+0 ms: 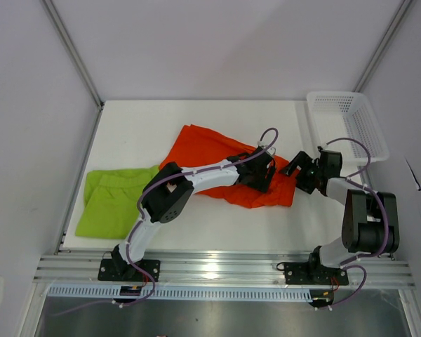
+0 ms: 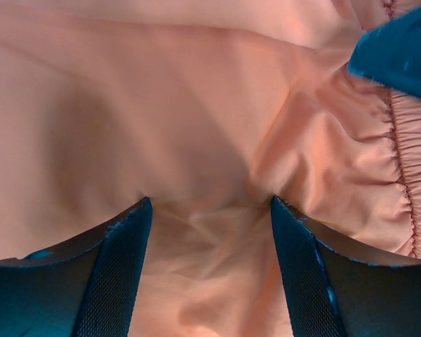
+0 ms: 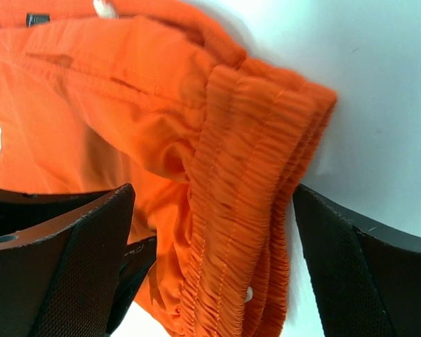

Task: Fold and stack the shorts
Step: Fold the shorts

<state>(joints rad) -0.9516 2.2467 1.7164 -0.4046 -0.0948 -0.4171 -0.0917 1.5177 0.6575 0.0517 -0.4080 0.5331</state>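
now left gripper (image 2: 209, 201) gapes on orange shorts (image 1: 203, 151), right gripper (image 3: 212, 191) astride waistband (image 3: 249, 168) (also spread).

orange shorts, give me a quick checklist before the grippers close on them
1. Left gripper open: ok, jaws wide, tips on the orange shorts.
2. Right gripper open: ok, jaws straddle the bunched waistband.
3. Orange shorts lying flat: not ok, crumpled, waistband stacked in folds.
4. Layers each grip would catch: cannot tell.
5. Green shorts away from both grippers: ok, off to the left of the orange pair.
6. Basket apart from the shorts: ok, far right corner.
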